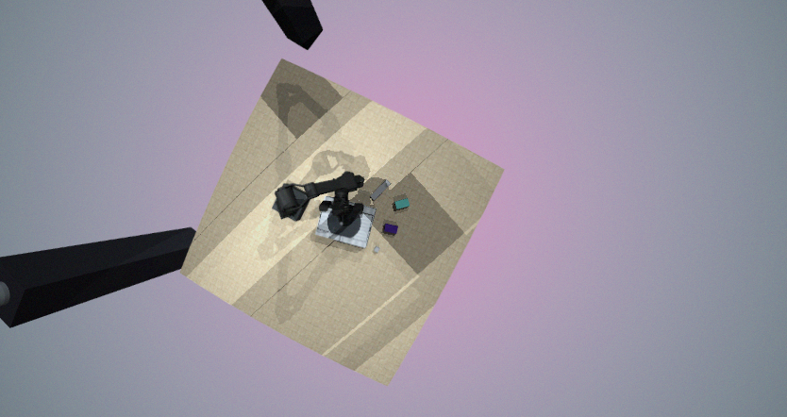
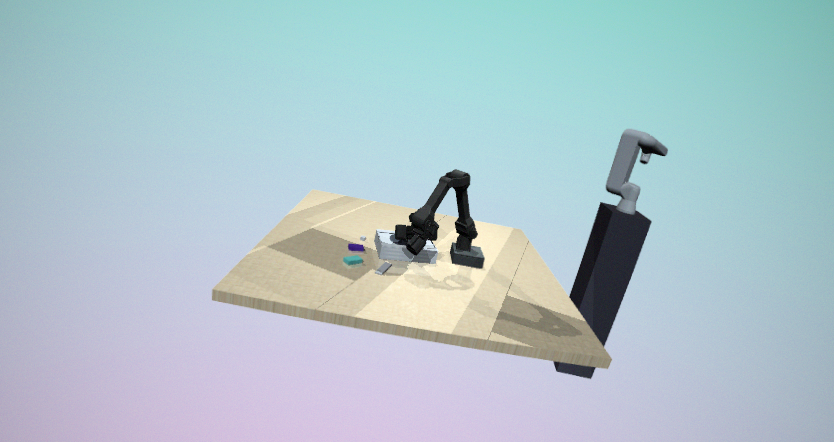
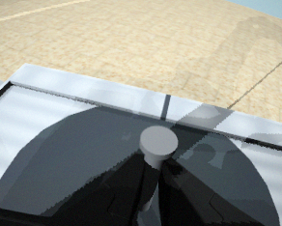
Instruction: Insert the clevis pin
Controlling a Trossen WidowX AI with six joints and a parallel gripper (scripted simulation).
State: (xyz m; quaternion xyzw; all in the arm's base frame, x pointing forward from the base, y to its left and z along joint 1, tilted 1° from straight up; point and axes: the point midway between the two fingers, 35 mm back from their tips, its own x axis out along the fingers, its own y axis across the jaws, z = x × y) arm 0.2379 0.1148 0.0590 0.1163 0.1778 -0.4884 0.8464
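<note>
Beneath the arm, pale tabletop.
</note>
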